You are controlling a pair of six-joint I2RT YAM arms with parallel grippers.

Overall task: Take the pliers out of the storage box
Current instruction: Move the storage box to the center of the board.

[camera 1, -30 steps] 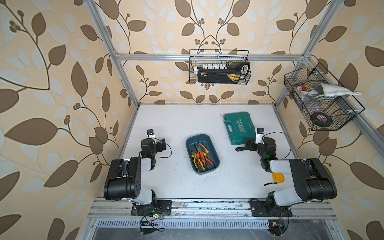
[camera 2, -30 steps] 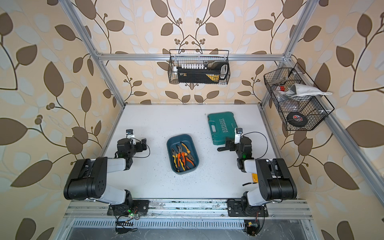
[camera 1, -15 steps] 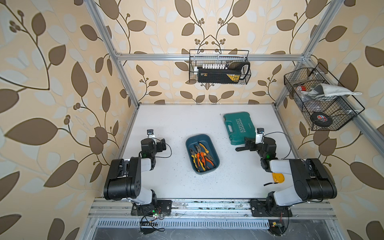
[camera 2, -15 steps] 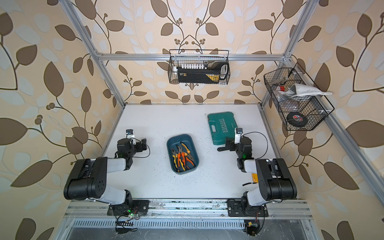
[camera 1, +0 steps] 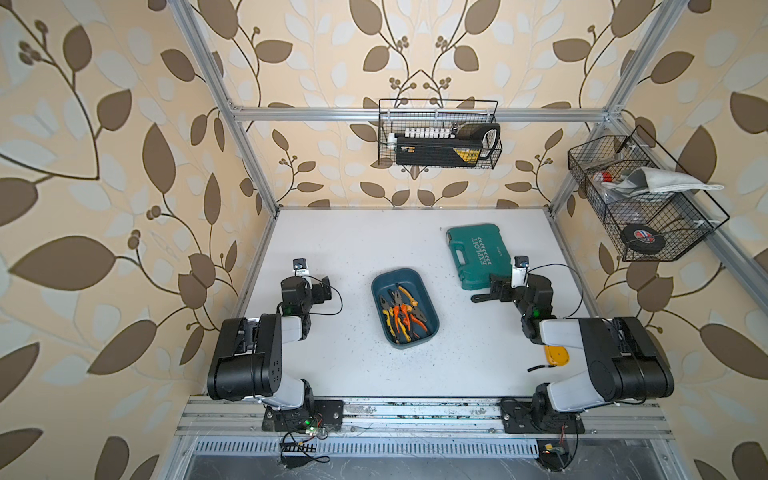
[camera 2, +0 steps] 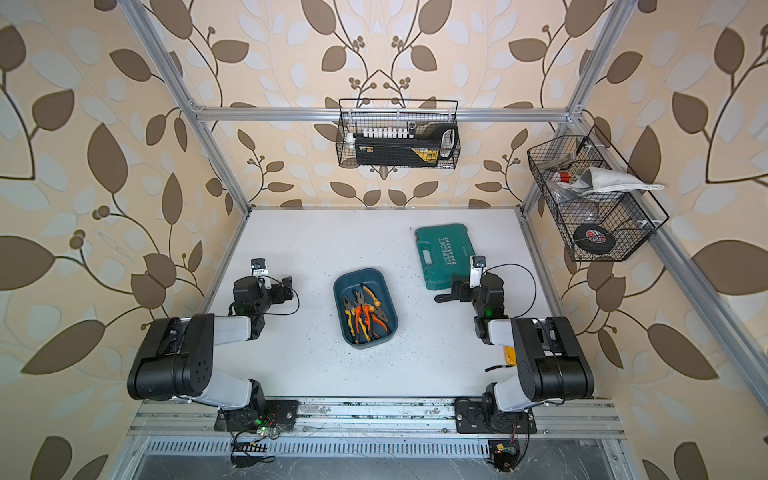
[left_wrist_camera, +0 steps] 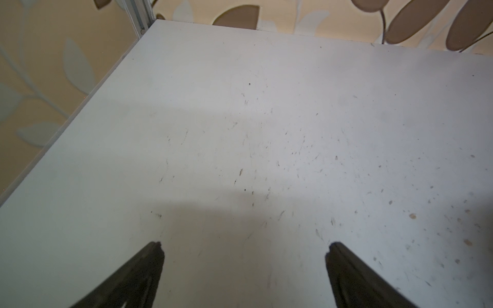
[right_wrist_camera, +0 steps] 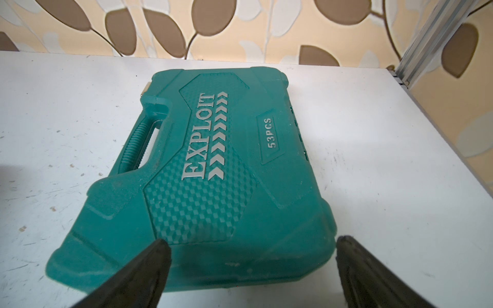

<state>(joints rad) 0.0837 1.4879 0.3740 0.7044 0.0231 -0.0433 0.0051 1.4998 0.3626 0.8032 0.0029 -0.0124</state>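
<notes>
Pliers (camera 1: 402,314) unmoved, white table (camera 1: 353,249) (perhaps scuffed), wallpaper (camera 1: 332,54)

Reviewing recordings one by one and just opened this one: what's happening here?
Nothing is being handled yet. All four pliers lie in the box mid-table, none taken out. The left arm sits folded at its side, jaws open and empty over bare table. The right arm sits folded at the opposite side, jaws open and empty, facing the green case.
</notes>
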